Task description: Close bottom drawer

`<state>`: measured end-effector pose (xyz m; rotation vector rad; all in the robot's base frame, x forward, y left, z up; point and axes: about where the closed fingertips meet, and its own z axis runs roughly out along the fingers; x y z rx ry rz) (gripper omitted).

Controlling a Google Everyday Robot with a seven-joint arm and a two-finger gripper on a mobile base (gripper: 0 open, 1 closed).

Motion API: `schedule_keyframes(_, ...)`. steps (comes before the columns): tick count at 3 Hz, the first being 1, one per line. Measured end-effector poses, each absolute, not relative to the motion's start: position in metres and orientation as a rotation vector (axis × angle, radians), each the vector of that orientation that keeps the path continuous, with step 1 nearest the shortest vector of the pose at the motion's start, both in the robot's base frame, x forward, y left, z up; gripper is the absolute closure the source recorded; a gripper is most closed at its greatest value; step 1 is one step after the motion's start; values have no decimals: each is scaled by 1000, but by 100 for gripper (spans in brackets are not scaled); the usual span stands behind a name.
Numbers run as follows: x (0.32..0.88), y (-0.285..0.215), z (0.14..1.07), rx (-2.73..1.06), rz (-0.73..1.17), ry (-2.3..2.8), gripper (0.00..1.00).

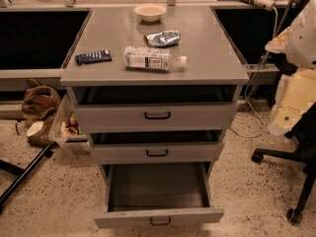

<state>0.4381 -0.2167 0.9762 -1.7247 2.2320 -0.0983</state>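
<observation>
Bottom drawer is pulled way out, low by the floor. Bottle, snack bag and bowl sit on the desk. Can't see the claw in shot, so can't tell its state.

Dim, warm overhead light casts shadow inside the bottom drawer.

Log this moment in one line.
bottom drawer: pulled out, empty | middle drawer: ajar | gripper: not in view | task: not done
</observation>
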Motion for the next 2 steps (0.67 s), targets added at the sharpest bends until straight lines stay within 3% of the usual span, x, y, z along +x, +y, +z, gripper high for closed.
schedule_keyframes(2, 436, -215, 953, -1705, -50, 2249, 0)
